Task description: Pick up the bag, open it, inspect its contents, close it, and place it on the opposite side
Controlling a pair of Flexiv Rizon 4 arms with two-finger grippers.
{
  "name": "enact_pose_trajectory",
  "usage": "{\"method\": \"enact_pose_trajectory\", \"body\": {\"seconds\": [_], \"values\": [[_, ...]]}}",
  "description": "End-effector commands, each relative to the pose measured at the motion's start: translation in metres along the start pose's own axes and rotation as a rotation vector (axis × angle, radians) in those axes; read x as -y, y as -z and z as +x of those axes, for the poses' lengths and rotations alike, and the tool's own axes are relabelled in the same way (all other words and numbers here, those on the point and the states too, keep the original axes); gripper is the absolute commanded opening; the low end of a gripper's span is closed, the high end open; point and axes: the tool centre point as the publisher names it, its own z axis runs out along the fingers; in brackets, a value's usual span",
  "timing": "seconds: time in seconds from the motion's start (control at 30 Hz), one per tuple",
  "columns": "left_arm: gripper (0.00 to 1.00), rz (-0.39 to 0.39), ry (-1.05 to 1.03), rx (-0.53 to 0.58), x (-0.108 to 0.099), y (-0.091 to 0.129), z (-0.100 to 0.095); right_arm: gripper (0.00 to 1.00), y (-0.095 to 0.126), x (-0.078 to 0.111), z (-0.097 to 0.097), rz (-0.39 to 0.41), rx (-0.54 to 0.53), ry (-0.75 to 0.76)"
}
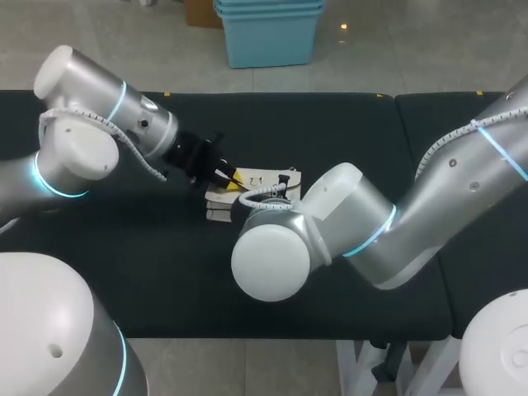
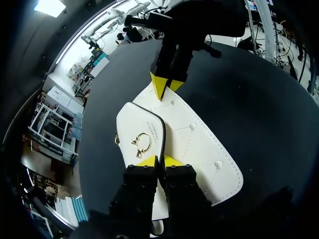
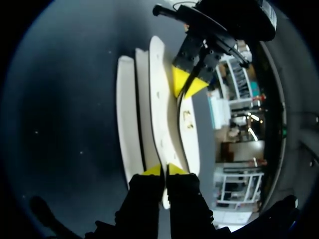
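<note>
A cream bag (image 1: 268,177) with a black-edged flap and a gold ring clasp (image 2: 141,144) sits mid-table between both arms. My left gripper (image 1: 233,178) comes in from the left, and in its own wrist view it (image 2: 159,161) is shut on the flap's edge beside the clasp. On the opposite edge of the bag (image 2: 194,139), my right gripper (image 2: 164,84) is pinched shut. The right wrist view shows the bag (image 3: 158,99) edge-on, its panels fanned apart, with my right gripper (image 3: 164,170) shut on one panel and the left gripper (image 3: 188,83) ahead. In the head view the right wrist hides its fingers.
The black padded table (image 1: 124,272) has bare room to the left, front and far right of the bag. My right arm's wrist (image 1: 272,256) hangs over the middle front. A seam (image 1: 398,107) splits the table top at the right.
</note>
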Motion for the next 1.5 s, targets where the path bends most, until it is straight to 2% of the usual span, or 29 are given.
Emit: {"method": "enact_pose_trajectory", "body": {"seconds": [0.03, 0.17, 0.3, 0.43, 0.67, 1.3, 1.5], "values": [[0.00, 0.014, -0.013, 0.001, 0.004, -0.008, -0.001, 0.00, -0.002, -0.001, 0.001, -0.001, 0.006, -0.002], [0.00, -0.003, -0.027, 0.010, 0.005, -0.004, 0.002, 0.00, -0.002, -0.001, 0.001, -0.001, 0.006, -0.002], [0.00, -0.026, 0.007, 0.043, -0.004, 0.003, 0.008, 0.00, -0.002, -0.001, 0.001, -0.001, 0.006, -0.002], [0.00, -0.010, 0.049, 0.085, -0.012, 0.006, 0.012, 0.00, -0.002, -0.001, 0.001, -0.001, 0.006, -0.002], [0.00, -0.022, 0.009, 0.165, -0.001, 0.013, 0.010, 0.00, -0.002, -0.001, 0.001, -0.001, 0.006, -0.002], [0.00, -0.024, 0.009, 0.167, 0.000, 0.012, 0.010, 0.00, -0.002, -0.001, 0.001, -0.001, 0.006, -0.002], [0.00, -0.054, -0.077, 0.197, 0.001, 0.010, 0.012, 0.00, -0.002, -0.001, 0.001, -0.001, 0.006, -0.002]]}}
